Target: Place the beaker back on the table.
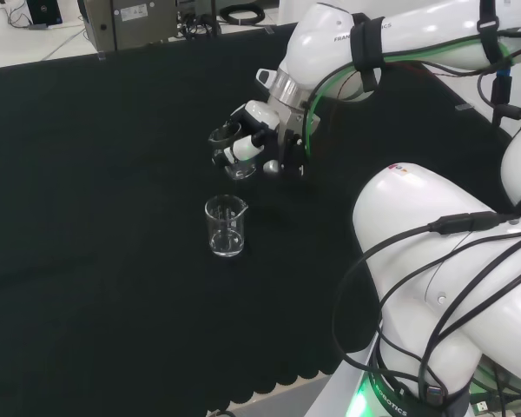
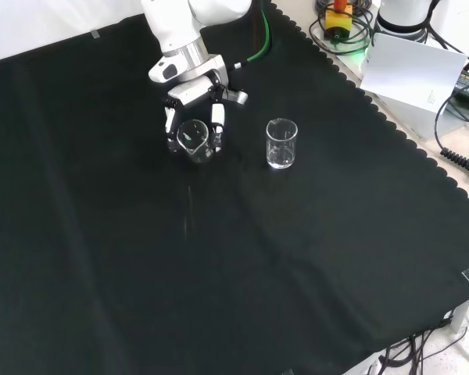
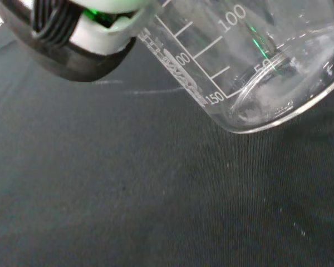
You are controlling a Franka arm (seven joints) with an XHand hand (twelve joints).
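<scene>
While the white arm [image 1: 434, 52] reached out over the black cloth [image 1: 95, 217], the hand [image 1: 247, 139] hung above the bench with its fingers [image 2: 216, 117] curled round a clear glass beaker [image 2: 194, 139], which sat enclosed between them. Seen from the front, the held beaker lay directly under the wrist, its open mouth turned up toward the camera and fingers running down on either side of it; whether its base touched the cloth could not be told from that view. Seen from the head camera, the glass in the hand [image 1: 240, 168] appeared between the curled fingers and slightly above the cloth. The wrist camera showed the beaker's wall [image 3: 256, 61] close up, tilted, with printed graduation marks and its rounded base edge standing clear against the dark fabric, and a black and white part of the hand [image 3: 72, 39] just beside it. A second clear beaker [image 1: 225, 226] stood upright on the cloth apart from the hand: nearer the camera than the hand in the head view, and to the right of the hand in the front view [image 2: 281, 144].
</scene>
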